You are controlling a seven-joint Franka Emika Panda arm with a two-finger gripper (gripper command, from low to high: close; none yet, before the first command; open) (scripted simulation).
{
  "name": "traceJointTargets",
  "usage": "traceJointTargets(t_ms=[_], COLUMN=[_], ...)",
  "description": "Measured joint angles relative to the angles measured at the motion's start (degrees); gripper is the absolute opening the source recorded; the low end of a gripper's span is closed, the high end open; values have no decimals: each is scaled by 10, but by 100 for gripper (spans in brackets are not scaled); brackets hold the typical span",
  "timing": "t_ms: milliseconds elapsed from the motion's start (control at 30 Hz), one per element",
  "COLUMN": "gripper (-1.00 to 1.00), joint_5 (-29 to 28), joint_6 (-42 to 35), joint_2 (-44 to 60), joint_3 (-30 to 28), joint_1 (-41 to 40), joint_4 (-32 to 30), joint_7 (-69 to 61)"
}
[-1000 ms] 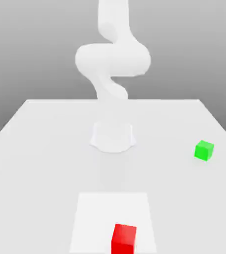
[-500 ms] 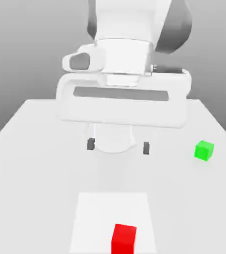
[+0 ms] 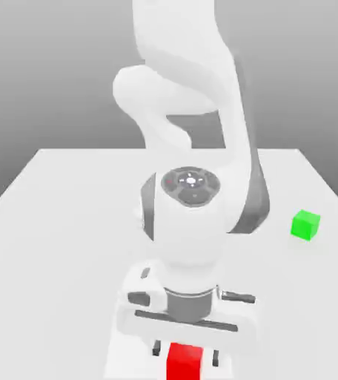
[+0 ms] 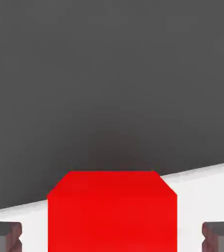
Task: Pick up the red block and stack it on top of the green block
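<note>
A broad white tabletop (image 3: 53, 260) spreads across the scene. Over it bends a large white robot arm (image 3: 190, 245) with dark grey joint covers, its hand low at the near side of the tabletop. Beneath the hand is a paler, almost white square patch (image 3: 131, 365).

The pincer (image 3: 186, 353) points downward. Its two small dark fingers are spread, one on each side of the red block (image 3: 184, 365), with a narrow gap between each finger and the block. The hand view shows the same thing: the red block sits between the fingers, and pale surface is visible on both sides of it, so nothing is gripped.

The red block rests at the near edge of the pale patch, in the lower middle of the exterior view. The green block (image 3: 305, 225), a similar small cube, sits by itself on the tabletop, well apart from the pincer, toward the exterior view's right and farther back.

The step in hand appears to be grasping the red block. The next move calls for bringing the fingers together evenly on its sides, then lifting it straight up before carrying it to the green block.
</note>
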Motion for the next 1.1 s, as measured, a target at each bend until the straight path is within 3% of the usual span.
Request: traceJointTargets(t_ms=[167,367,700,1100], gripper=[-100,-100,-100,-100], joint_5=[0,37,176,260], joint_6=[0,-80,-117,-118], joint_2=[-1,-106,-246,-360], joint_3=[1,30,149,303], joint_1=[-1,4,189,340], joint_4=[0,-23,-101,-207], joint_7=[0,1,172,444])
